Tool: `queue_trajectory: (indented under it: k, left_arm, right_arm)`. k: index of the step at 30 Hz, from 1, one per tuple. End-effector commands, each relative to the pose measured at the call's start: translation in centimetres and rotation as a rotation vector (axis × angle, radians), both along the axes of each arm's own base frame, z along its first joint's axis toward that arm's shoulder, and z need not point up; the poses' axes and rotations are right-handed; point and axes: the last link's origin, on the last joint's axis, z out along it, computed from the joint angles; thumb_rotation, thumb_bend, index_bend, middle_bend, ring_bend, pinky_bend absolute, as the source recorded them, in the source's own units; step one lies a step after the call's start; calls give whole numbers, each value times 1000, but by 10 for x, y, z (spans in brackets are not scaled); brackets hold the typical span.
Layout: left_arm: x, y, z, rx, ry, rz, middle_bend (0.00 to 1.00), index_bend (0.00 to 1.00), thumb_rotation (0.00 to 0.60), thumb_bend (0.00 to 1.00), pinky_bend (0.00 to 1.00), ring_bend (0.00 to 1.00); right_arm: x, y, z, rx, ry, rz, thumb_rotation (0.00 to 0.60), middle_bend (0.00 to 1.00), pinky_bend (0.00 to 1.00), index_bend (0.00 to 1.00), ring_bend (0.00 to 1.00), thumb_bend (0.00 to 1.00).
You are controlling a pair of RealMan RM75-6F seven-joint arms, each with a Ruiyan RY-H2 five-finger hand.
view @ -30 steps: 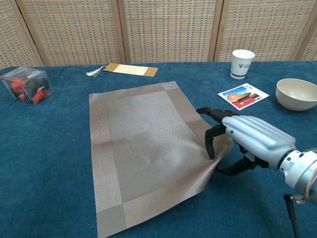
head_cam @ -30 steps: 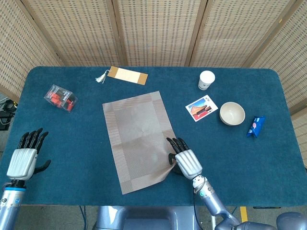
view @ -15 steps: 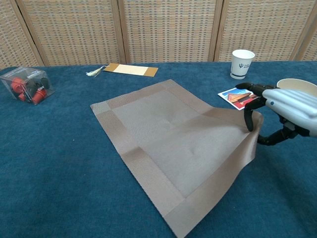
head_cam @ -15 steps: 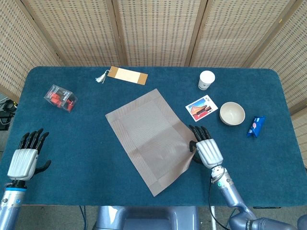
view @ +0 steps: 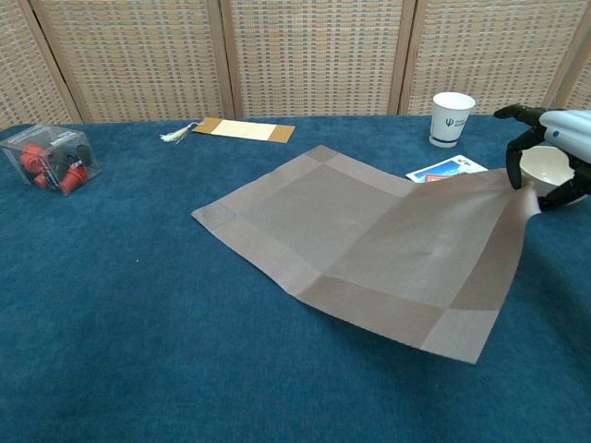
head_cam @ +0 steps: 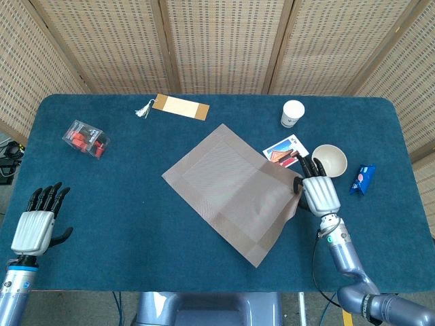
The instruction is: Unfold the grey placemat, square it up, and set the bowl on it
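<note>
left hand (head_cam: 31, 229): fingers spread, holding nothing, at the table's near left
placemat (head_cam: 234, 187): unfolded, lying skewed mid-table; looks light and floppy (best gripped at an edge)
right hand (head_cam: 318, 192): pinches the placemat's lifted right edge
bowl (head_cam: 329, 161): just beyond that hand, probably rigid and breakable

Right hand (head_cam: 319, 193) pinches the placemat (head_cam: 234, 189) edge; mat spreads left of it, lifted at the hand. Bowl (head_cam: 329, 161) just behind the hand, card (head_cam: 282, 150) behind-left, partly under the mat, paper cup (head_cam: 293, 113) further behind, packet (head_cam: 362, 178) right. Left hand (head_cam: 32, 229) far left, box (head_cam: 85, 138) behind it.
</note>
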Motion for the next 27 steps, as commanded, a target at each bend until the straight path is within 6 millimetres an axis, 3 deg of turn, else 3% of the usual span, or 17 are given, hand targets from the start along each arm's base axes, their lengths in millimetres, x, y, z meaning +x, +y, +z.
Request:
queue_trajectory:
  k: [1, 8, 14, 20, 27]
  left_arm:
    - [0, 0, 0, 0, 0, 0, 0, 80, 600, 239, 0, 0]
    - [0, 0, 0, -2, 1, -1, 0, 80, 600, 239, 0, 0]
    - [0, 0, -1, -3, 3, -3, 0, 80, 600, 239, 0, 0]
    - [1, -1, -2, -5, 4, -7, 0, 80, 600, 238, 0, 0]
    - [3, -1, -2, -3, -1, -18, 0, 80, 600, 239, 0, 0]
  right_arm:
    - [-4, -9, 9, -19, 18, -20, 600, 78, 0, 675, 0, 555]
    - [-19, -22, 30, -81, 92, -63, 600, 68, 0, 655, 0, 530]
    - [-29, -20, 43, -114, 122, -91, 600, 0, 0, 499, 0, 377]
    - [-43, -7, 58, -146, 122, -143, 600, 0, 0, 272, 0, 232]
    - [-50, 16, 72, -177, 52, -144, 600, 0, 0, 191, 0, 184]
